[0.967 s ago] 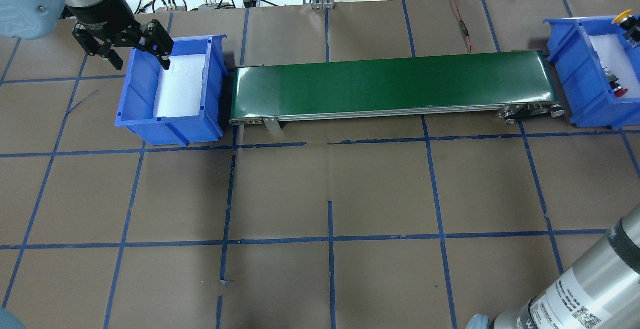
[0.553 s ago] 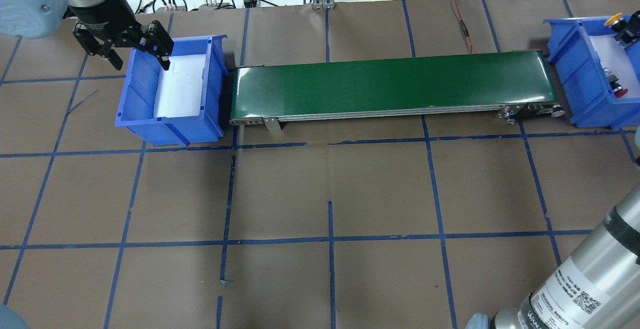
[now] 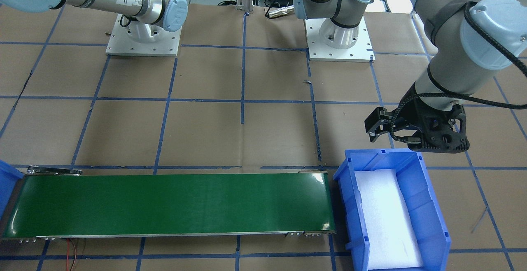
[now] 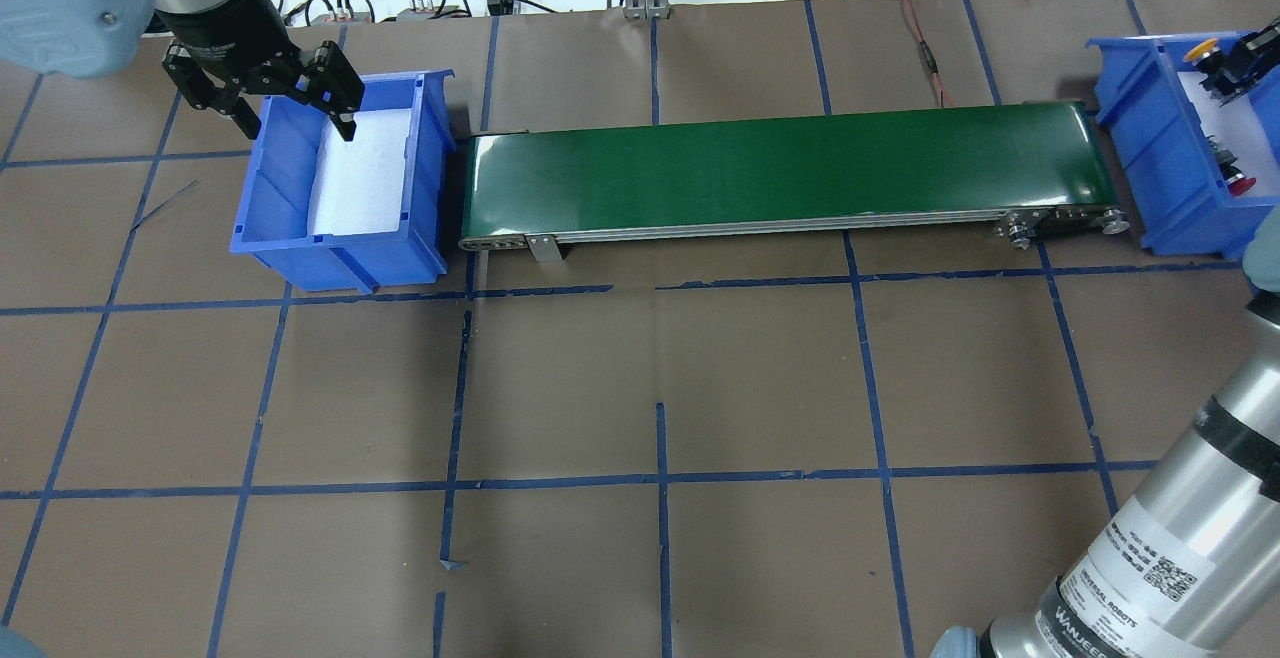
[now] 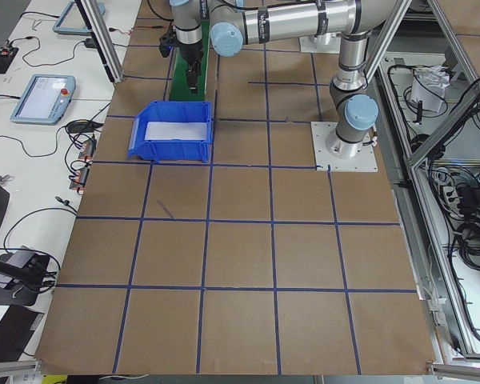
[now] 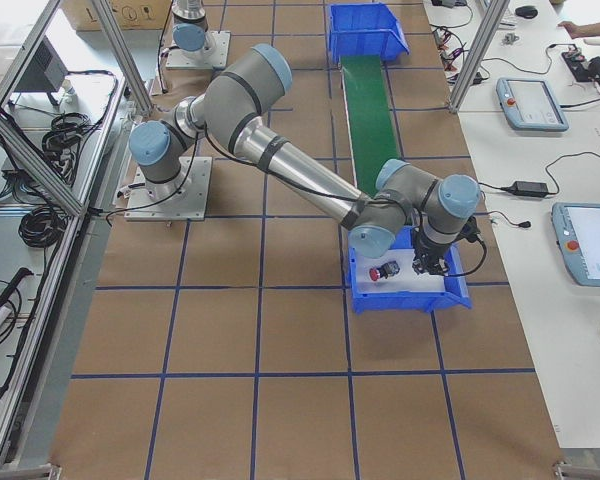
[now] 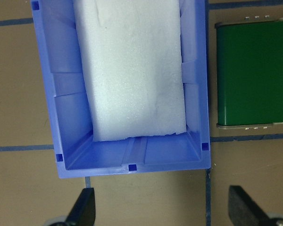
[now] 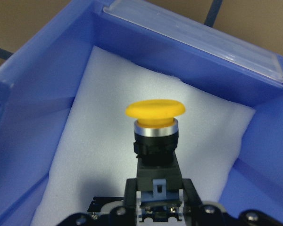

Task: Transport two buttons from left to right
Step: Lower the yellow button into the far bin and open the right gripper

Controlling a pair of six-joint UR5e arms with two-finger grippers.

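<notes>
The right arm stretches long and low from its base toward the right bin, which sits at the three o'clock end of the conveyor belt. Its wrist is bent so that the right gripper points down into the bin. That gripper is clamped on the base end of the yellow button, whose cap points away from the wrist toward the white foam lining the bin. Whether the cap touches the foam cannot be told. In the overhead view the yellow button is at the bin's twelve o'clock end. The red button lies in the same bin toward six o'clock, apart from the gripper. The left arm rises steeply by the left bin, at the belt's nine o'clock end, with its wrist turned straight down. The left gripper hangs with its jaws spread wide and nothing between them. In its wrist view the two fingertips frame bare table just past the bin's six o'clock rim, and a foam sheet lies inside that bin.
</notes>
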